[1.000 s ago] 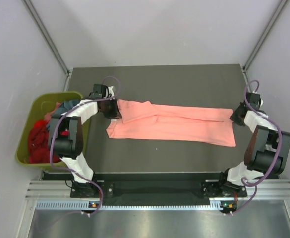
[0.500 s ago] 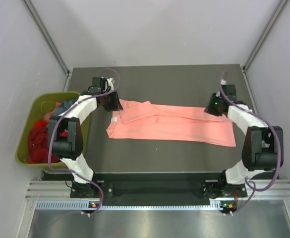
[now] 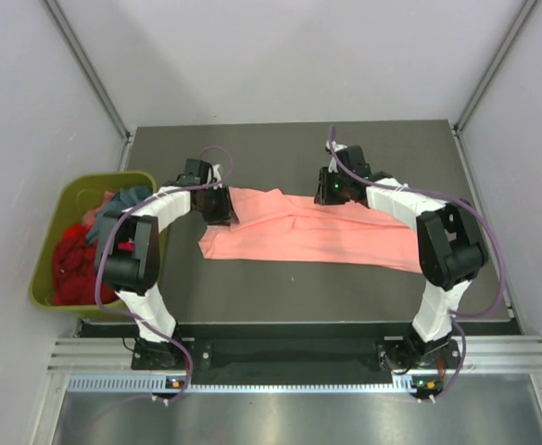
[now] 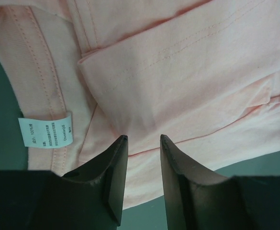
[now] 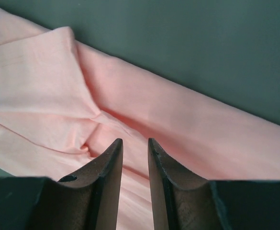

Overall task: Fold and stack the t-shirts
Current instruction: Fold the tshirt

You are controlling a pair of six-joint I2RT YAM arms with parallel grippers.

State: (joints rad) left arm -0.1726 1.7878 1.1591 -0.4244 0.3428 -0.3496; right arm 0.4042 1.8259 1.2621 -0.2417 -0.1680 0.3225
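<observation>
The big salmon-pink t-shirt (image 3: 345, 243) is laid out across the middle of the dark desk (image 3: 280, 148), stretched left to right in a long band, with a flap of cloth folded over itself near the left end. The left end effector (image 3: 222, 211) is right over that left end, fingers parted with nothing between them, just pink cloth underneath. Its wrist cam also catches the white care label (image 4: 45, 130) off to the side. The right end effector (image 3: 332, 193) is over the shirt's far edge around the middle, jaws a narrow gap apart, not holding anything either. A red t-shirt (image 3: 67, 264) and a teal-blue t-shirt (image 3: 124, 197) are heaped in the olive-green bin (image 3: 37, 283) just off the desk's left side.
</observation>
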